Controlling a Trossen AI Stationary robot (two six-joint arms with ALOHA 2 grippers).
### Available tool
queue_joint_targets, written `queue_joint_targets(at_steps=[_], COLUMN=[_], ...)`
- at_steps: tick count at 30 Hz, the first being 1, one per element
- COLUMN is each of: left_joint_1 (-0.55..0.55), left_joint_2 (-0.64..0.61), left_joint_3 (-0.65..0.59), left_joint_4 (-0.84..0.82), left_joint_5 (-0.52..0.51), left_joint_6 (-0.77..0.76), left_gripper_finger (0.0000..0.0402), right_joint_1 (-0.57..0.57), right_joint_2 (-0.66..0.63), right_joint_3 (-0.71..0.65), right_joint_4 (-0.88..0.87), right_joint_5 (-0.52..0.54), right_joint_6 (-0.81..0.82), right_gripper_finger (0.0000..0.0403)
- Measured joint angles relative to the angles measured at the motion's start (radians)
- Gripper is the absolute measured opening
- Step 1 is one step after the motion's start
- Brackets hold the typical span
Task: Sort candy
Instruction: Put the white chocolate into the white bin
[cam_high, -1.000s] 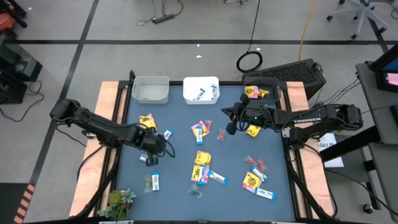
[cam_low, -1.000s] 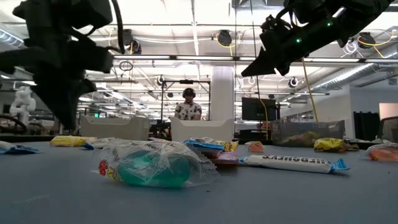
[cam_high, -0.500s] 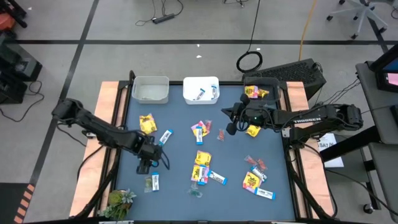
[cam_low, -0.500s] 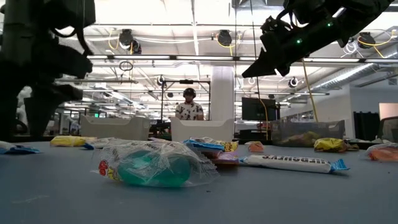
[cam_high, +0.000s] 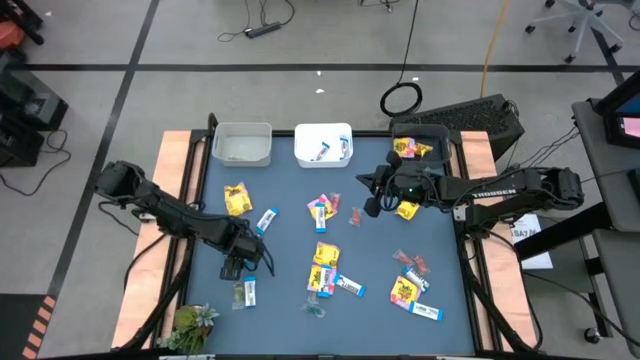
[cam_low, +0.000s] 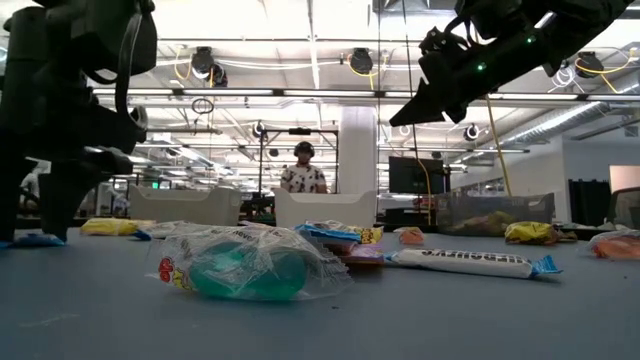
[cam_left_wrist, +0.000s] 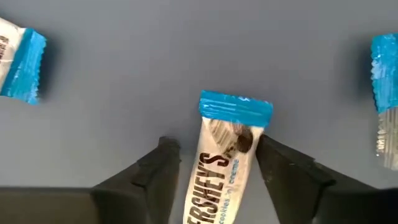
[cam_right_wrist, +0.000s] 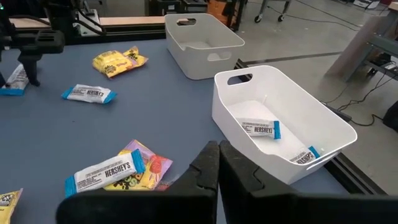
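Two fingers of our left gripper (cam_left_wrist: 211, 165) stand spread wide with nothing clamped, and between them lies a blue-and-white wrapped chocolate bar (cam_left_wrist: 225, 158). In the left wrist view the bar's long axis runs straight out along the gap, parallel to the fingers, with its crimped blue end poking past the fingertips. So we judge that closing would pinch the wrapper across its narrow width, which is the grip we want. We cannot tell from here whether the fingertips already touch the dark blue table (cam_high: 290, 200).

From above, the left gripper (cam_high: 243, 262) sits low over the near left part of the table. The bar itself is hidden under it in that view. A second blue-and-white bar (cam_high: 266, 220) lies just beyond it, and a yellow packet with red print (cam_high: 235, 198) lies farther on toward the bins.

Our right gripper (cam_high: 372, 192) hangs above the table near the right side, its fingers pressed together and empty, well apart from this bar. The left arm is plainly the nearer one.

The white plastic bin (cam_high: 323, 144) at the far edge already holds blue-and-white bars, so we take that as the target.
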Motion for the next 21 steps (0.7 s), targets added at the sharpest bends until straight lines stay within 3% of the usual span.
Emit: queue_joint_targets(at_steps=[9,16,21], left_joint_1=[-0.001,0.047,0.173], left_joint_2=[-0.011,-0.007,-0.008], left_joint_3=[0.038,0.097,0.124], left_joint_4=[-0.019,-0.038,0.047], left_joint_5=[-0.008,-0.171,-0.252], left_joint_6=[0.026,0.064,0.146], left_gripper_finger=[0.0082,0.0067,0.0066], right_joint_1=[0.000,0.000,0.000], right_joint_2=[0.000,0.000,0.000], right_joint_3=[0.000,0.000,0.000], right_joint_4=[0.000,0.000,0.000], right_joint_5=[0.000,0.000,0.000], right_joint_6=[0.000,0.000,0.000], right_gripper_finger=[0.0000,0.0000,0.0000])
